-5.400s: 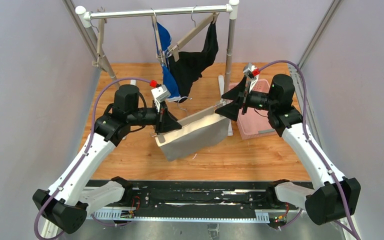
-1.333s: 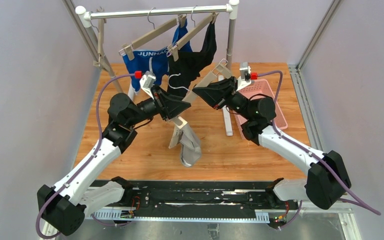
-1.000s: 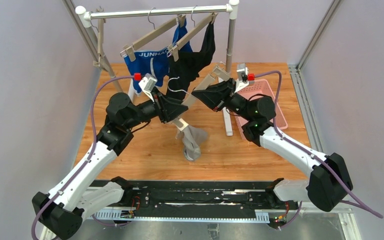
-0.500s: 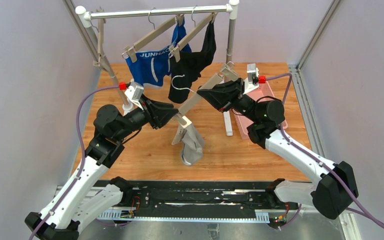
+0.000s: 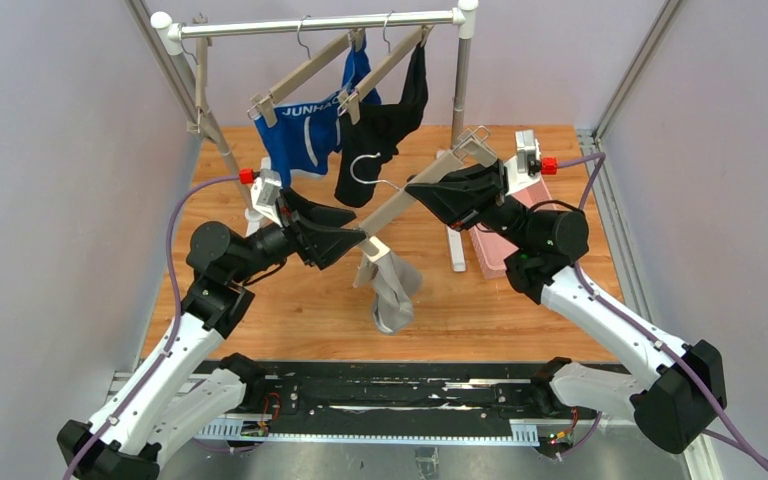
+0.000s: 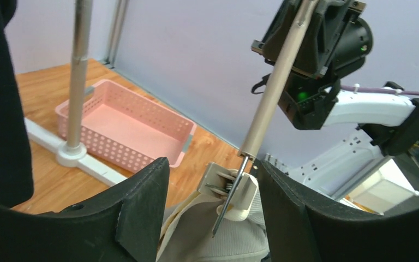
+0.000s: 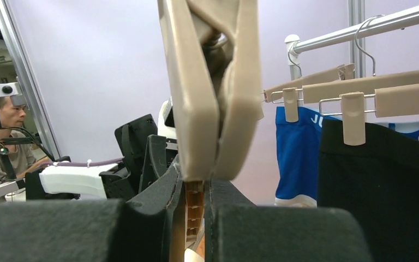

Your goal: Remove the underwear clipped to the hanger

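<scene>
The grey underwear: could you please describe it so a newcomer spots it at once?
From the clothes rail at the back, come nearer to the tilted hanger in the right gripper. The grey underwear dangles from its lower clip; the blue pair and black pair hang on the rail.

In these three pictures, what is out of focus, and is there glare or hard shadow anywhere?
Top external: even light, everything sharp, no glare, only faint shadows. Left wrist: pink basket and clip are clear; the near black fingers show little detail. Right wrist: the hanger, very close, looks slightly soft; the blue briefs behind are sharp.
</scene>
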